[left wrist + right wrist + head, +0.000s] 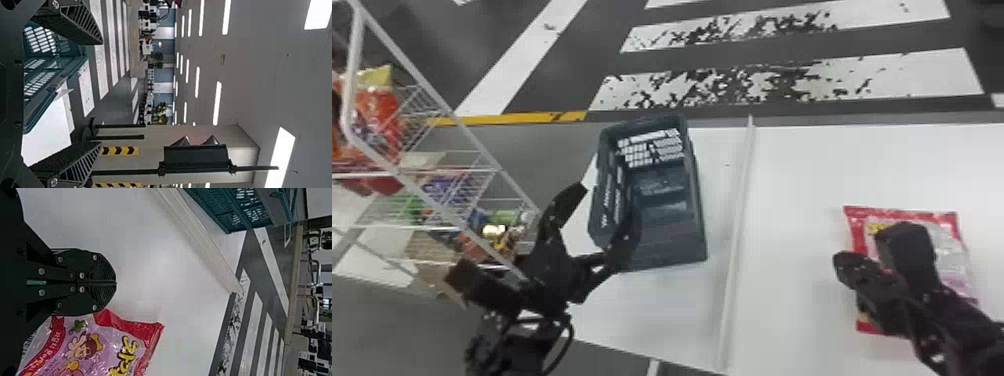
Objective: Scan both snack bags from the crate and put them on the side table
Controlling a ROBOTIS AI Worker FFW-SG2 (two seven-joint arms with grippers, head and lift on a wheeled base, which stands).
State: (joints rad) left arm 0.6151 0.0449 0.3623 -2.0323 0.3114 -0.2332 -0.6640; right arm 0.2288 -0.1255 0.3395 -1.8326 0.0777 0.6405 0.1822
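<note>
A red and pink snack bag (949,245) lies flat on the white table at the right, under my right gripper (849,265). In the right wrist view, the right gripper (116,283) is shut with its fingertips together, and the snack bag (133,344) lies beside them. Part of the bag is hidden by the arm. The dark teal crate (699,210) stands at the table's left end. At its near left side is my left gripper (604,212), open. The left wrist view has the left gripper (101,94) with fingers spread and the crate (76,64) near them.
A raised white strip (739,200) crosses the white table (797,170) between crate and bag. On the left, a white wire rack (477,145) full of packaged goods stands close to my left arm. Striped floor lies beyond the table's far edge.
</note>
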